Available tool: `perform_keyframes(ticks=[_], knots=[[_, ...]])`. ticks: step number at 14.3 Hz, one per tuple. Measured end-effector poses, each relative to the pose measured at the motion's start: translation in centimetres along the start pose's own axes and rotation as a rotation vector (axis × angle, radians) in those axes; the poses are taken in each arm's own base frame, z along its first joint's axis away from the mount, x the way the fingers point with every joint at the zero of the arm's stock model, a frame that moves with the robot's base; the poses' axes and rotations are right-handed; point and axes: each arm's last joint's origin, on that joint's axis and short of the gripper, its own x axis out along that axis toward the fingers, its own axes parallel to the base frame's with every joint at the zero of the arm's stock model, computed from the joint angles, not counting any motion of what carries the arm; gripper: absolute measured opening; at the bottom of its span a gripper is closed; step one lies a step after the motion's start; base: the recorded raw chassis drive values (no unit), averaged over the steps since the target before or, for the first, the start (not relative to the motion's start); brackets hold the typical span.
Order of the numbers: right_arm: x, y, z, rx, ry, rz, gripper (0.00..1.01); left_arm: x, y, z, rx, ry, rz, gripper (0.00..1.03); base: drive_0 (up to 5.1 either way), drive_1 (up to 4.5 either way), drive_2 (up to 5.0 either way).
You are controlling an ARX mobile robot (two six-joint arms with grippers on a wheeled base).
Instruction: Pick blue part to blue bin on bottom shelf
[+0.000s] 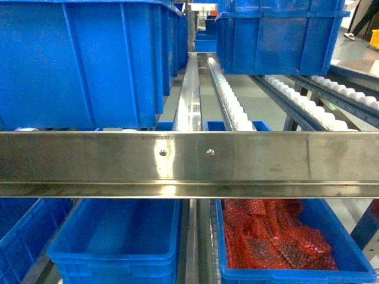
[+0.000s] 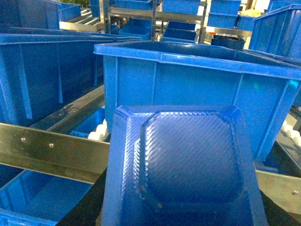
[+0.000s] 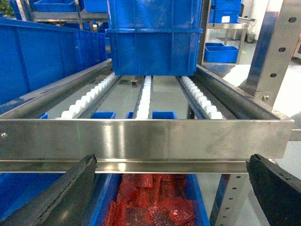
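Observation:
The blue part (image 2: 188,165), a textured blue moulded piece, fills the lower middle of the left wrist view. My left gripper (image 2: 181,220) is shut on it from below, and its fingers are almost wholly hidden behind the part. Just beyond the part stands a large blue bin (image 2: 197,84) on the upper shelf, whose steel front rail (image 2: 51,151) runs beneath it. In the head view that rail (image 1: 186,160) shows two screws, with blue bins (image 1: 83,65) on the roller tracks (image 1: 228,100) behind. My right gripper (image 3: 172,186) hangs open and empty before the rail (image 3: 141,139). Neither gripper shows in the head view.
Below the rail sit an empty blue bin (image 1: 112,236) on the left and a blue bin (image 1: 355,254) of red bubble-wrapped pieces (image 1: 266,234) on the right. A second blue bin (image 1: 278,35) sits on the right track. A perforated steel upright (image 3: 275,52) stands at the right.

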Motion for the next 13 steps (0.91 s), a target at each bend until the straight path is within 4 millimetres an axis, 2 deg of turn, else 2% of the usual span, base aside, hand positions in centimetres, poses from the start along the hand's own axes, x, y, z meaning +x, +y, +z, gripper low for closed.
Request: perform_keyframes(ticks=[13], knots=[[0.00,-0.01,0.01,-0.001,-0.001,-0.002,0.98,-0.01,0.00,0.05,-0.001,-0.002,0.000,0.43,0.0,0.00,0.0]])
